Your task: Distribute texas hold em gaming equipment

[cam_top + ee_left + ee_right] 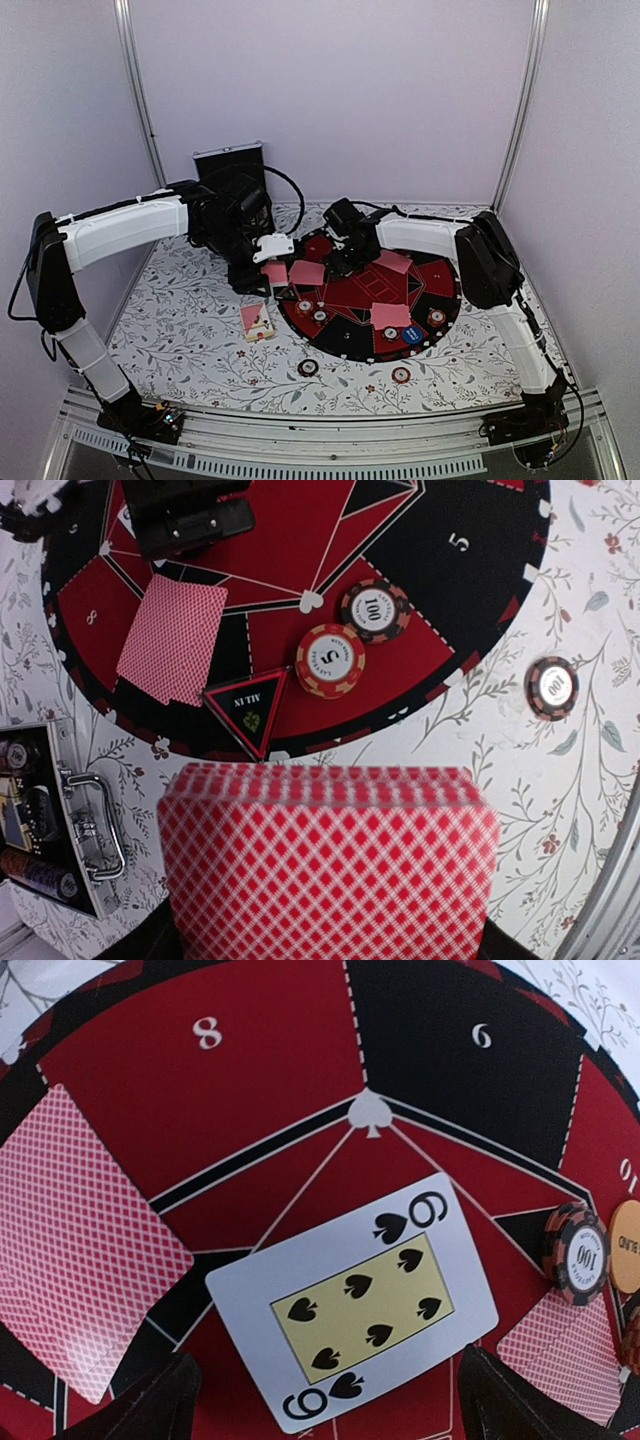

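A round red-and-black poker mat (350, 343) lies on the table. My left gripper (272, 262) hovers at the mat's left edge, shut on a deck of pink-backed cards (330, 860) that hides its fingers. My right gripper (328, 1360) is open low over the mat's centre. A face-up six of spades (352, 1300) lies flat between its spread fingers (150, 1410), touching neither. Face-down cards (307, 272) (393, 262) (390, 315) lie on the mat. An orange chip (330, 660) and a black chip (375, 610) sit by a triangular marker (247, 705). The pink card box (257, 322) lies left of the mat.
A silver-edged black case (230, 170) stands open at the back left. Two loose chips (308, 367) (400, 375) lie on the flowered cloth in front of the mat. A blue button (412, 335) and an orange button (625, 1245) rest on the mat's right side. White walls enclose the table.
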`<state>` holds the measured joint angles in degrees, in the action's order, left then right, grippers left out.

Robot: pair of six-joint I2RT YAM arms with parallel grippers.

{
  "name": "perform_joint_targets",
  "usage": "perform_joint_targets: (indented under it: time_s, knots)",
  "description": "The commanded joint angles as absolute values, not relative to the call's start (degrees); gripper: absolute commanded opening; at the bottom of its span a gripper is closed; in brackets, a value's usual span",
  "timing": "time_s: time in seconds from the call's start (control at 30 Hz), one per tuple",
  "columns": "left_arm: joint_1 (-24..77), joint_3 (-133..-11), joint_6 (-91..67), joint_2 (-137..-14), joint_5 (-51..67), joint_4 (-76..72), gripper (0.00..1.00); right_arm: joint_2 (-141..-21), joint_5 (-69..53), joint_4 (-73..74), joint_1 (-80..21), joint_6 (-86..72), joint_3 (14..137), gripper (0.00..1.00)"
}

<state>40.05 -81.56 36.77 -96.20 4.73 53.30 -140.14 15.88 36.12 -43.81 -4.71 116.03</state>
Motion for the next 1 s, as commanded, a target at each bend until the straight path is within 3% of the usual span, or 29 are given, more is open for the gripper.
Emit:
perform_joint_targets:
  time_s: [0.0, 0.2, 0.5, 0.97]
  knots:
    - [39.5, -81.9, 36.5, -94.2, 6.0, 53.2, 0.00, -135.6, 6.6, 38.1, -42.9, -7.0, 114.4, 0.94]
    - [39.5, -82.0, 36.5, -94.3, 6.0, 53.2, 0.00, -131.3, -2.9, 36.7, -39.4, -11.1, 111.2, 0.96]
    - [39.5, -82.0, 36.6, -94.5, 5.9, 53.2, 0.00, -123.2, -18.4, 25.4, -31.9, -20.0, 94.5, 0.96]
    - [39.5, -83.1, 36.5, -94.5, 5.5, 53.3, 0.00, -124.8, -23.0, 16.7, -26.4, -27.0, 87.4, 0.94]
